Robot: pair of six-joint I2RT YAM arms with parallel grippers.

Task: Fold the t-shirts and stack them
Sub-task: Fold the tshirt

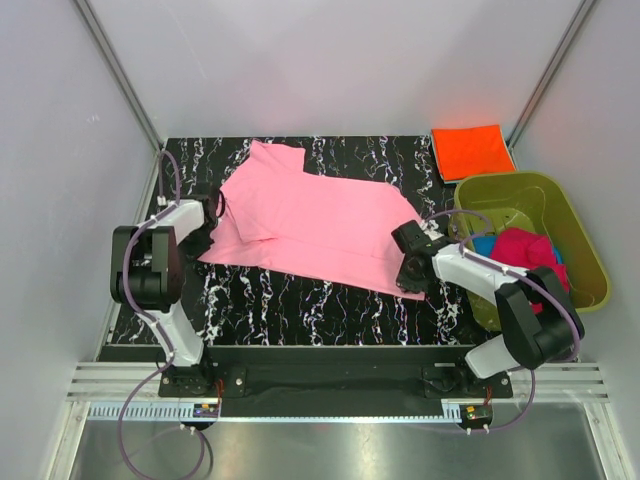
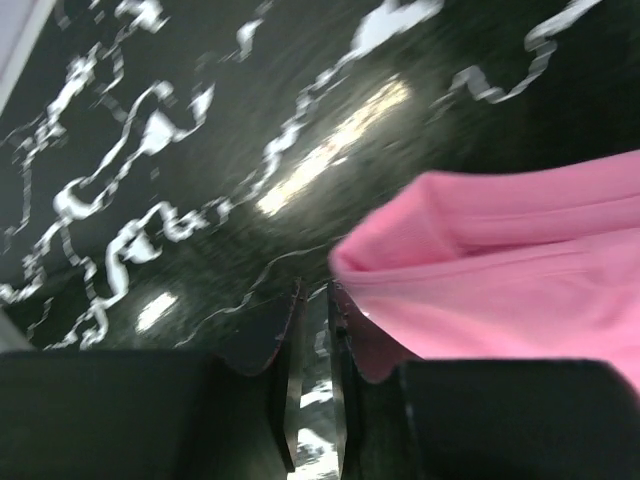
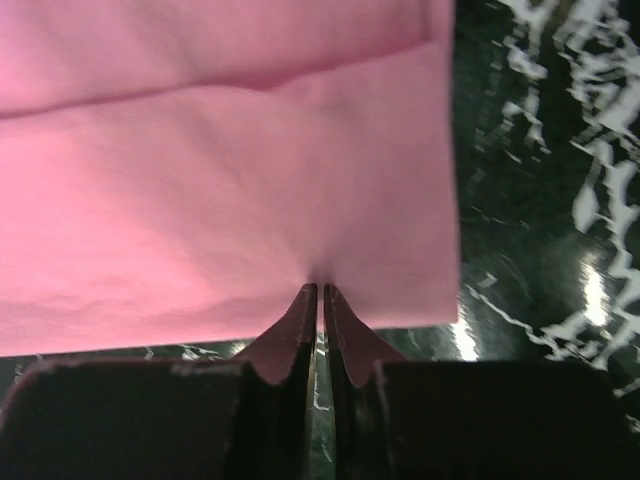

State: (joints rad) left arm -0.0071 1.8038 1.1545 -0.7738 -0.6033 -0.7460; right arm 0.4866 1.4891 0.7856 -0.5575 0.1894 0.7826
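Overhead only: orange t-shirt (image 1: 472, 151) lying folded behind tub (image 1: 545, 205)
Right gripper (image 3: 320, 293): pinching pink t-shirt (image 3: 200, 180) hem
Left gripper (image 2: 315, 298): sitting blurred at its edge, grasp unclear

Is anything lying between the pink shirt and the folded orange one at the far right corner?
Nothing visible. Only bare table separates the pink t-shirt from the orange t-shirt. The green tub sits just on the near side of the orange one, beside that path, not across it.
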